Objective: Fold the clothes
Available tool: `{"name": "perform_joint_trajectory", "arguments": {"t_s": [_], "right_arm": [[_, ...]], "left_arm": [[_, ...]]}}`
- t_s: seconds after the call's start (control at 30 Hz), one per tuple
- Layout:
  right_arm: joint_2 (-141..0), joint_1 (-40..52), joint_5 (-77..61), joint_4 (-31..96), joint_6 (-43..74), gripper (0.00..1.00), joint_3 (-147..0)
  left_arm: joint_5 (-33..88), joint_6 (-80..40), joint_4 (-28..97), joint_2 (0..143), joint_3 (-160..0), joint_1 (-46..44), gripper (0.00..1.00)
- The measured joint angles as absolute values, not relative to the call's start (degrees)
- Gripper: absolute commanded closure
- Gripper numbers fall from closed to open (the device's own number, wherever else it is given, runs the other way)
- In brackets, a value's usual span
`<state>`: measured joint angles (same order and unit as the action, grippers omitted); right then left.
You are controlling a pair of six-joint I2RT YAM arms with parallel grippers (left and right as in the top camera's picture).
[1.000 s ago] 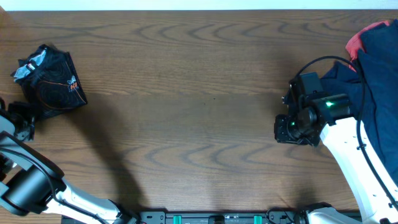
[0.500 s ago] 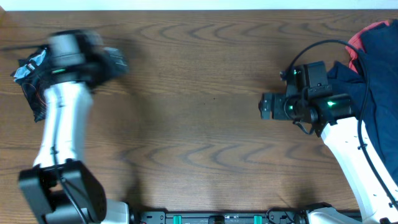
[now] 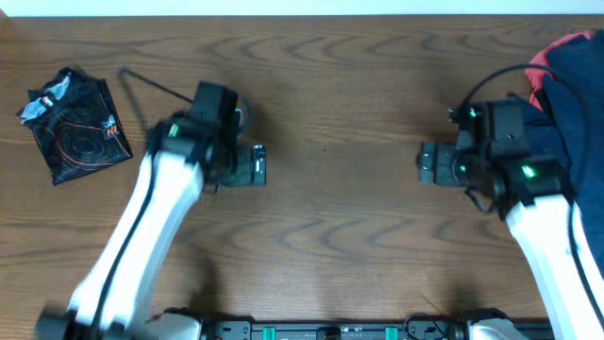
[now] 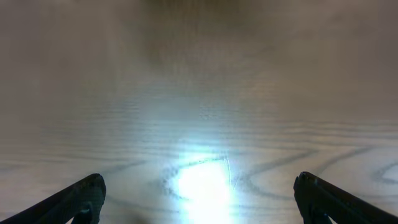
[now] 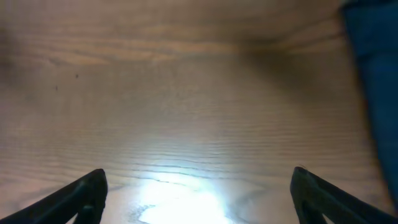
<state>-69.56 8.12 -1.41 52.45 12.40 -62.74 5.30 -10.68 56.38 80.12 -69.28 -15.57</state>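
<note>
The left arm is swinging in over the middle of the table [image 3: 340, 85], having come away within the last second from the far-left spot where it was hovering by the black jersey [image 3: 77, 127]. That jersey is now lying behind the left gripper [image 3: 253, 165], well apart from it, as a compact folded bundle that nothing is touching. Over the same second both pairs of jaws have been spreading. In the left wrist view the fingertips [image 4: 84, 196] are sitting at the outer edges of the picture with only bare, glare-lit wood between them, so this gripper is standing wide and carrying nothing. The right gripper [image 3: 427, 162] is likewise gaping and empty, and has turned from a lower, tucked pose to point in toward the centre. The two grippers are now facing each other across bare table, each forearm reaching up from the near edge with its wrist bent inward. Judging from this, the jersey is looking finished and the arms seem to be resetting for the next piece. The remaining pile is lying just behind the right gripper, with the navy garment [image 3: 576, 94] showing at the edge of the right wrist view and the red garment [image 3: 547, 59] peeking out beyond it.
</note>
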Motion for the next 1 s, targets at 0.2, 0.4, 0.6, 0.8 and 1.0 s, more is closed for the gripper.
{"name": "perform_joint_trajectory", "arguments": {"t_s": [0.2, 0.4, 0.6, 0.8, 1.0], "right_arm": [[-47.33, 14.7, 7.55, 49.76, 19.16, 0.01, -55.68], [-32.18, 16.6, 11.57, 51.22, 22.44, 0.01, -50.5], [-26.55, 16.64, 12.71, 58.78, 23.49, 0.01, -50.11], [-26.41, 16.64, 12.93, 65.98, 23.62, 0.01, -50.04], [-26.0, 16.64, 12.93, 70.5, 23.7, 0.01, -49.8]], "left_arm": [[1.19, -10.68, 43.16, 51.96, -54.0, -22.87, 0.02], [-0.62, -10.7, 43.59, 32.99, -47.05, -23.7, 0.02], [-1.21, -10.7, 47.46, 24.73, -46.74, -23.7, 0.02], [-1.56, -10.7, 47.9, 23.9, -46.72, -23.7, 0.02], [-1.72, -10.7, 47.99, 23.9, -46.72, -23.7, 0.02]]}}
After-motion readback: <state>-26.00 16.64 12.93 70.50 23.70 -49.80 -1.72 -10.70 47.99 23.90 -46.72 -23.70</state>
